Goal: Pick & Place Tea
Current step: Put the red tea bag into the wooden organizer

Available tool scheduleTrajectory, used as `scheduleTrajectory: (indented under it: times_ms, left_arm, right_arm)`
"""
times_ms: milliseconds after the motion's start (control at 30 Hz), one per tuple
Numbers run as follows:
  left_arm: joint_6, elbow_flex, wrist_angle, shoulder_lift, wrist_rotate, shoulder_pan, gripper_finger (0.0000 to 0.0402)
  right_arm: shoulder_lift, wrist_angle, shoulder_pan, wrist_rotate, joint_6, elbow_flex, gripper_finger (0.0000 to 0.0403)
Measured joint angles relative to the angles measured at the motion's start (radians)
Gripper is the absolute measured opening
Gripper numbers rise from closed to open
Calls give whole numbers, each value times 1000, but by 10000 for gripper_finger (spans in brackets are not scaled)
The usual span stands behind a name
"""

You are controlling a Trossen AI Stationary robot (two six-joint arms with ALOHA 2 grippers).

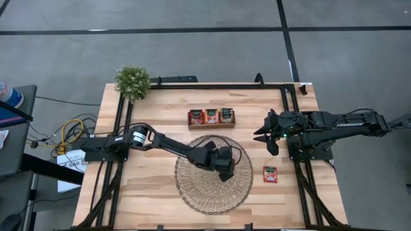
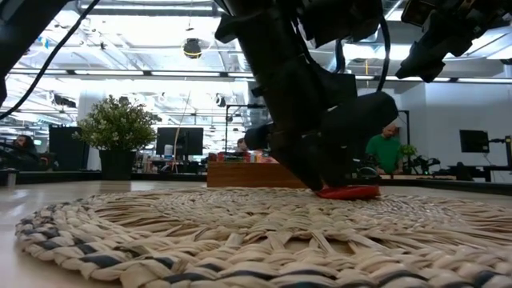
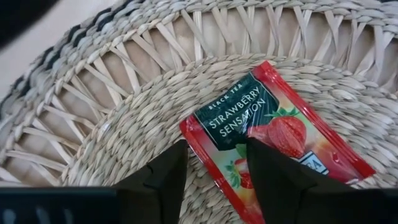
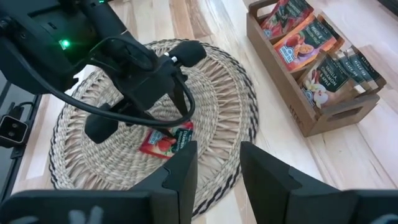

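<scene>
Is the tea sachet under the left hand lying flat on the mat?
Flat: the sachet lies printed side up on the woven mat.

The light wooden desk (image 1: 148,186) carries a round woven mat (image 1: 192,192) at lower centre, a brown wooden tray (image 1: 211,125) above it, a potted plant (image 1: 132,81) upper left, and one red tea sachet (image 1: 270,174) right of the mat.

– We get bright, even light from ceiling lamps (image 2: 192,48) in the low view.
– We see the mat (image 2: 240,240) sharp up close, and only soft shadows on the bench (image 1: 160,192).
</scene>
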Motion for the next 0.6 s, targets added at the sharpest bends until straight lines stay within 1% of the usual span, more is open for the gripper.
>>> scheduleTrajectory:
  times_ms: [133,400,500,600]
  left_arm:
    - [0,-1,-14,0,-38,-6,122]
    - [-15,-3,-4,-1,-43,-5,14]
    - [-9,4,-4,-1,-43,-5,3]
    - [35,56,-51,-1,-34,-6,0]
  right_arm:
    - [0,0,0,0,0,0,113]
    - [0,0,0,0,0,0,113]
    - [0,0,0,0,0,0,113]
    - [0,0,0,-1,0,0,113]
